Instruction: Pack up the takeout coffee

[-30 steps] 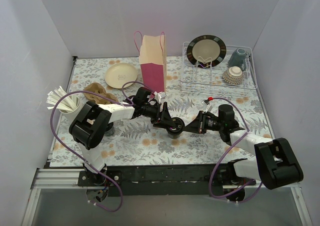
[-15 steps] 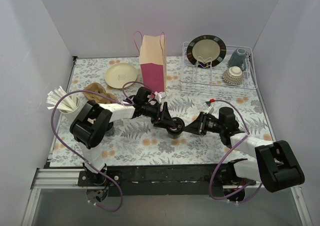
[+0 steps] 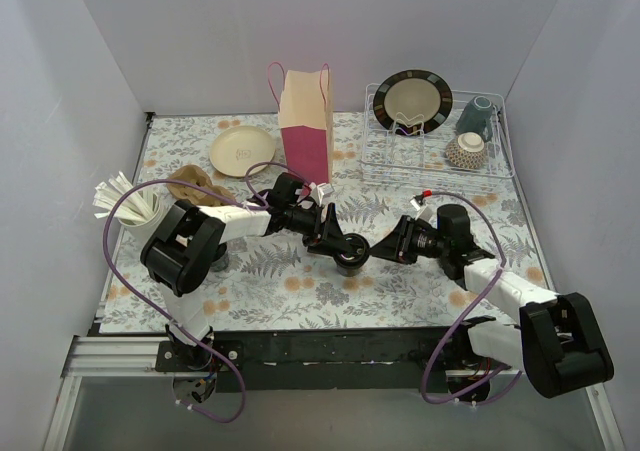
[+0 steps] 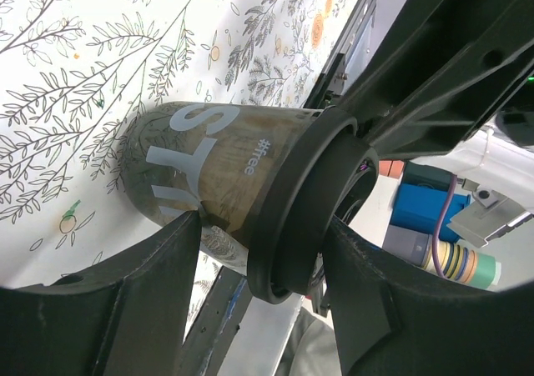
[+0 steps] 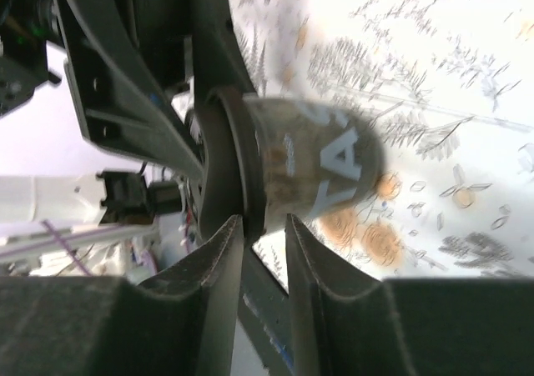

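The takeout coffee, a small dark cup with white lettering and a round black lid, stands mid-table. It also shows in the left wrist view and the right wrist view. My left gripper reaches it from the left and is shut on it, one finger on each side at the lid. My right gripper is at the cup's right side. Its fingers are only a narrow slit apart, tips at the lid's rim. The pink paper bag stands upright behind, mouth open.
A wire dish rack at the back right holds a dark-rimmed bowl, a teal mug and a patterned bowl. A beige plate, a brown cardboard piece and a white cup of packets are at the left.
My right arm has swung, its elbow going further right, and its gripper has turned a little and opened slightly. My left arm and the cup have not moved.
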{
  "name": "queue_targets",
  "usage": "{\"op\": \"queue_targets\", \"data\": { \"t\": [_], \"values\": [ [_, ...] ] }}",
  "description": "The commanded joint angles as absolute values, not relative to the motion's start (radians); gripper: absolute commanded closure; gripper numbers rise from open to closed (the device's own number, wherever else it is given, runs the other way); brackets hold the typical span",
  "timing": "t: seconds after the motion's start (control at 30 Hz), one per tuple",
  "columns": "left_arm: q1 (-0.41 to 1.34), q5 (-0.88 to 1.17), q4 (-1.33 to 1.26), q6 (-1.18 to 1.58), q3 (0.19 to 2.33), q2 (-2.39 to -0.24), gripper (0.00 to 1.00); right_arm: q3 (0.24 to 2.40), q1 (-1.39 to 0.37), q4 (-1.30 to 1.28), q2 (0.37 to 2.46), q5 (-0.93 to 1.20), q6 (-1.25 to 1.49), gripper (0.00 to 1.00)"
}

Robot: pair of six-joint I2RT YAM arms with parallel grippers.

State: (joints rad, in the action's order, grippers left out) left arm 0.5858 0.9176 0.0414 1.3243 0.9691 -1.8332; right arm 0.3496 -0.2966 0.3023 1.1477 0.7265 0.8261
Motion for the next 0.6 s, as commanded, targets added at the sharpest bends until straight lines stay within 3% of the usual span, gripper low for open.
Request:
{"op": "queue_targets", "data": {
  "t": [0.0,0.57],
  "values": [
    [0.603,0.592,0.229,1.201,0.891,-1.934,0.45,0.446,-0.288,0.184,1.132,0.626,0.773,0.63],
    [0.603,0.581,0.262,1.177,0.905,-1.942,0.46,0.479,-0.287,0.317,1.310,0.736,0.767,0.63]
  ]
}}
